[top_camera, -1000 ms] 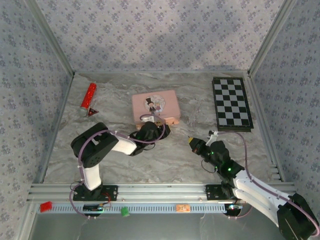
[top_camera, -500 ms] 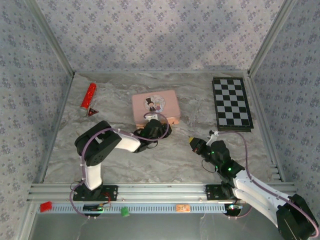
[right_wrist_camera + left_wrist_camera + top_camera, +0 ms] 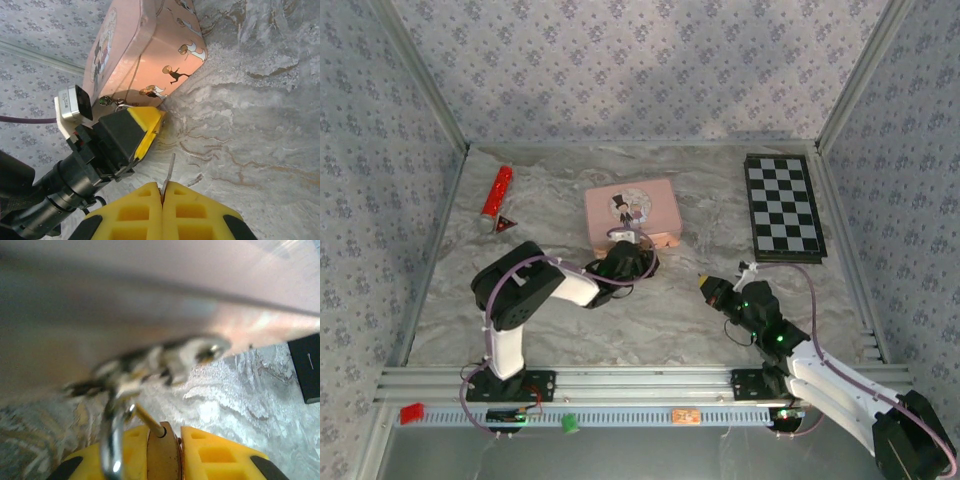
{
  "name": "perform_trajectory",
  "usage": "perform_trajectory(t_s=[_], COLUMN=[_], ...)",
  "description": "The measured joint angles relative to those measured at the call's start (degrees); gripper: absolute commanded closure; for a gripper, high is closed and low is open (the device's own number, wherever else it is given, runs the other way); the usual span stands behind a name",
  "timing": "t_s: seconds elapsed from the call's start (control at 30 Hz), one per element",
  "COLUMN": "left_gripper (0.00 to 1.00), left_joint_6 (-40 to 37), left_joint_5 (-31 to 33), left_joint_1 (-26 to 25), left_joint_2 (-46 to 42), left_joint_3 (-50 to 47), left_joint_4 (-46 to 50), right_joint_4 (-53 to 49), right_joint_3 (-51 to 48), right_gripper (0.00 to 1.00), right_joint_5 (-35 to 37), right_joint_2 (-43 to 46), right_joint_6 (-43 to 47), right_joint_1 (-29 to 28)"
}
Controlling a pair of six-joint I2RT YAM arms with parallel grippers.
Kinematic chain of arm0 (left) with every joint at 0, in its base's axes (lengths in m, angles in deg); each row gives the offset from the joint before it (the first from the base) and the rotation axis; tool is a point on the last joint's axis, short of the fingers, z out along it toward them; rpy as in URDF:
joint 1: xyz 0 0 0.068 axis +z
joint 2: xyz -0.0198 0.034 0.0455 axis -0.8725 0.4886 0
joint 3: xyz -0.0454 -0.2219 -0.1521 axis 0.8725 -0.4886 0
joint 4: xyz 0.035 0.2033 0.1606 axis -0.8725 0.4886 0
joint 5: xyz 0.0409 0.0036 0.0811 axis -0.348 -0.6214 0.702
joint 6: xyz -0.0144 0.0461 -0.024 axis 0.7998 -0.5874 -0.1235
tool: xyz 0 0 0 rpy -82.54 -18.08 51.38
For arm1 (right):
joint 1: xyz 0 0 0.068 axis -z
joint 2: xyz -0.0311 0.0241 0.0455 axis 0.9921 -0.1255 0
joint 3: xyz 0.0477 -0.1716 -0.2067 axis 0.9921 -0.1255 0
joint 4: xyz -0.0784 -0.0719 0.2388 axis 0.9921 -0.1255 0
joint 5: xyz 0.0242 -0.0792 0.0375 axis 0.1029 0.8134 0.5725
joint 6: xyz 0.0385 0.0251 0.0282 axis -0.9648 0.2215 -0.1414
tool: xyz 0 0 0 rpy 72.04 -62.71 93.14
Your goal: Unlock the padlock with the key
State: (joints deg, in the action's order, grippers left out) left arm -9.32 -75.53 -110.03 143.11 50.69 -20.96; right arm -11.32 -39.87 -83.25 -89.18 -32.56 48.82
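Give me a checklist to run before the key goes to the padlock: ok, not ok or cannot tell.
1. Key gripped: ok. Its thin blade juts from between the shut fingers of the right gripper.
2. Padlock gripped: ok. Its brass body sits pressed between the yellow fingers of the left gripper.
3. Keyhole facing the key: cannot tell. The left wrist view is blurred; no keyhole can be made out.
4. Key lined up with padlock: not ok. From above, the grippers stand apart with bare table between.
5. Room around the left gripper: not ok. It sits right at the near edge of the pink tin.
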Motion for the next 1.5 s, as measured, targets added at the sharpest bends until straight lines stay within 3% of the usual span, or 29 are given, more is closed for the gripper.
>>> perform_trajectory(t_s=[0.33,0.73,1.5], left_gripper=[0.84,0.86,0.91], left_joint_6=[1.2,6.0,15.0], left_joint_5=[-6.1,-10.4,-12.8], left_joint_1=[0.2,1.1,1.7], left_joint_2=[-6.8,-9.8,-9.7], left_joint_3=[-6.0,-8.2,-12.0], left_joint_4=[2.1,1.2,-11.1], right_joint_4=[1.8,18.4,52.0], right_joint_3=[0.0,0.6,2.6], right_gripper=[1.00,1.00,1.00], right_joint_5=[-0.5,1.4,-0.2], right_joint_2=[-6.2,-24.2,-51.0], right_joint_6=[-0.9,-3.2,-9.5], right_joint_1=[-3.4,-11.9,-12.2])
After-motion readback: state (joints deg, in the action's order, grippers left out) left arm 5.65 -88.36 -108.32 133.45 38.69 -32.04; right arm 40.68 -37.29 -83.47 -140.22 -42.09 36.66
